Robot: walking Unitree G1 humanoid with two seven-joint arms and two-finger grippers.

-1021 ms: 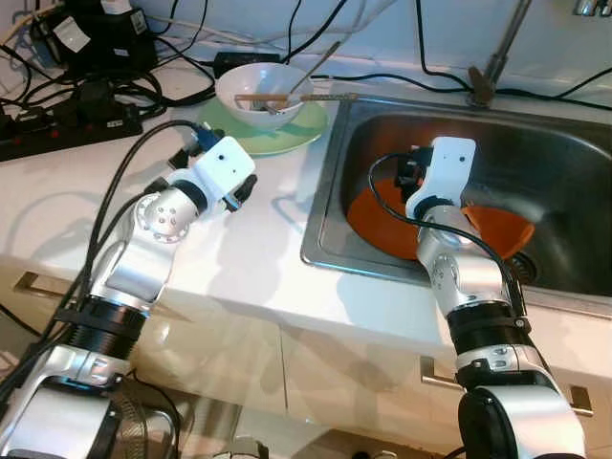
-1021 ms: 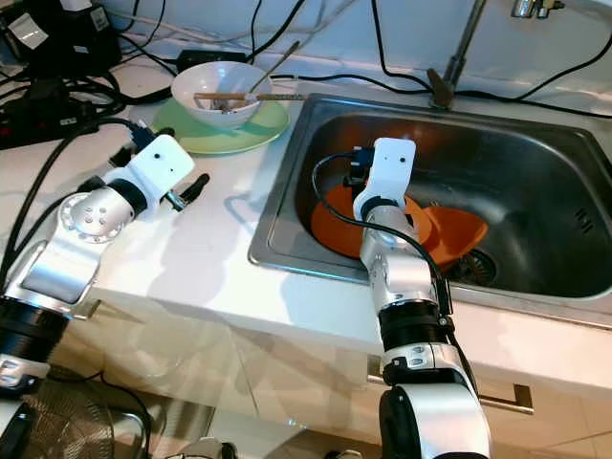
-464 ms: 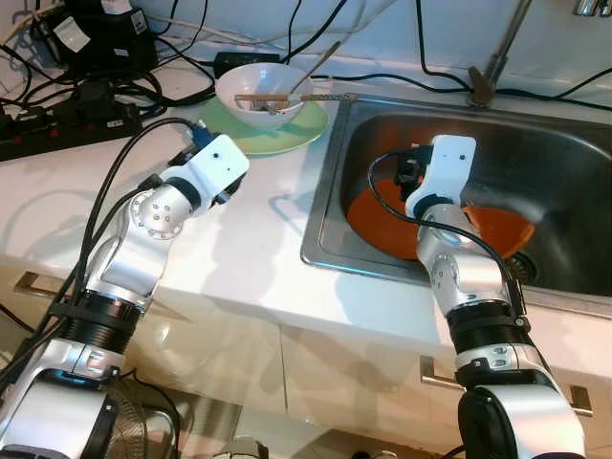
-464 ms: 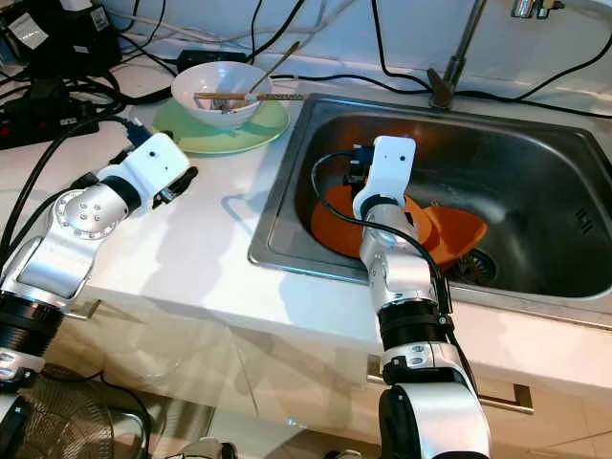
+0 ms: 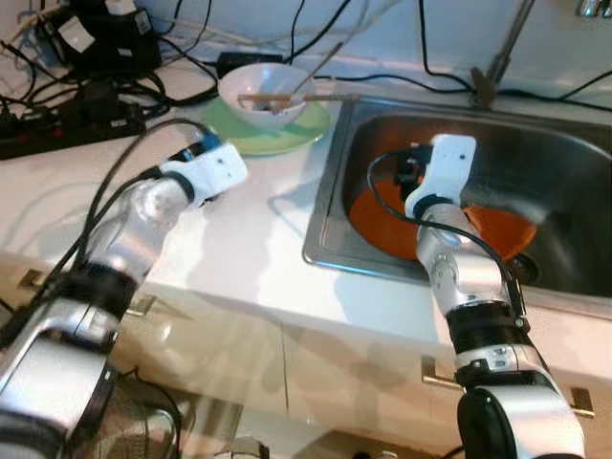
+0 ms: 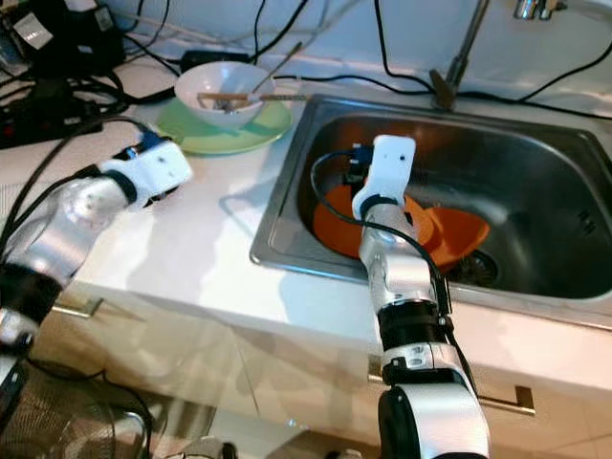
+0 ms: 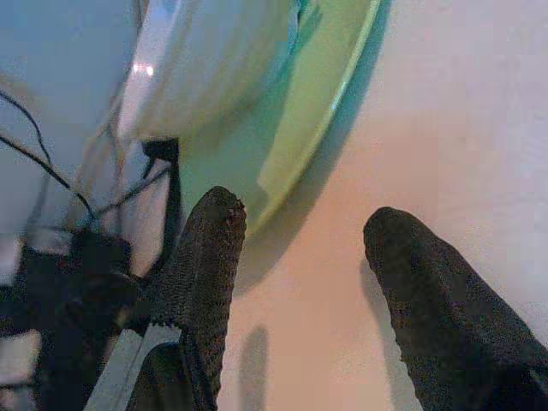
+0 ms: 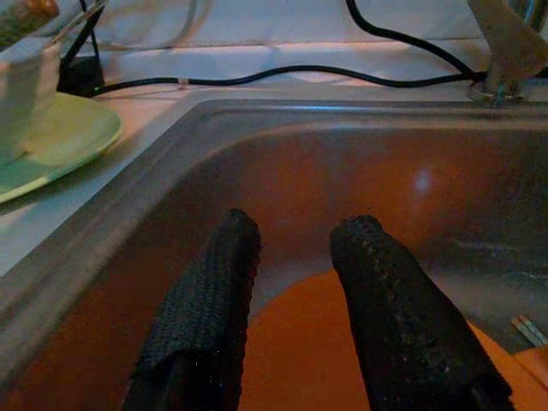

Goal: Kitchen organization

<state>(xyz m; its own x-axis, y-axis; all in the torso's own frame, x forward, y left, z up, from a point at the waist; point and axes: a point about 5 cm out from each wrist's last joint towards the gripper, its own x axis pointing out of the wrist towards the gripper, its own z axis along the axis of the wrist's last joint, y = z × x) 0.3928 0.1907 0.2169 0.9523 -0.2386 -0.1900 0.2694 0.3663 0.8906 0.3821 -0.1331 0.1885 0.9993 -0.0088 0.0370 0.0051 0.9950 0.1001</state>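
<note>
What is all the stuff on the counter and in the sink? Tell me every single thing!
Bowl: one, white, on the green plate at the back of the counter.
Chopsticks: brown, count unclear, lying across the bowl.
Green plate: one, under the bowl, beside the sink.
Sink: one, steel, right of the counter.
Orange plates: seemingly two, overlapping in the sink bottom.
Faucet: one, metal, behind the sink.
Cables: several, black, with a power strip at the counter's back left.
Counter: one, white.
Cabinet handles: two, metal, below the counter.
Left gripper: open, black fingers, near the green plate's edge.
Right gripper: open, black fingers, above an orange plate.
</note>
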